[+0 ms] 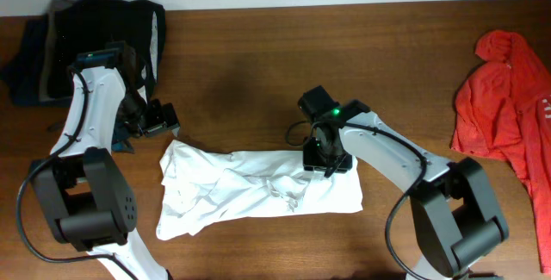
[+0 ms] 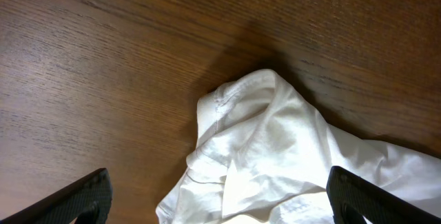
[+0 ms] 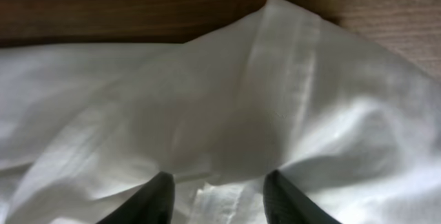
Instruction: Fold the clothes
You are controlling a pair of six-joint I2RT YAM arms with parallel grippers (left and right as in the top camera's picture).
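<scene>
Shirt (image 1: 250,189), thin white wrinkly, wood-grain table (image 1: 258,56)

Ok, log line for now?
white shirt: crumpled on table | left pincer: open, beside its far-left corner | right pincer: closing, over its far edge

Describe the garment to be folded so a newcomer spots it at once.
On the brown wooden table, look between the two robot arms. The crumpled thin white shirt lies there; the red garment and the dark clothes pile sit at opposite ends.
</scene>
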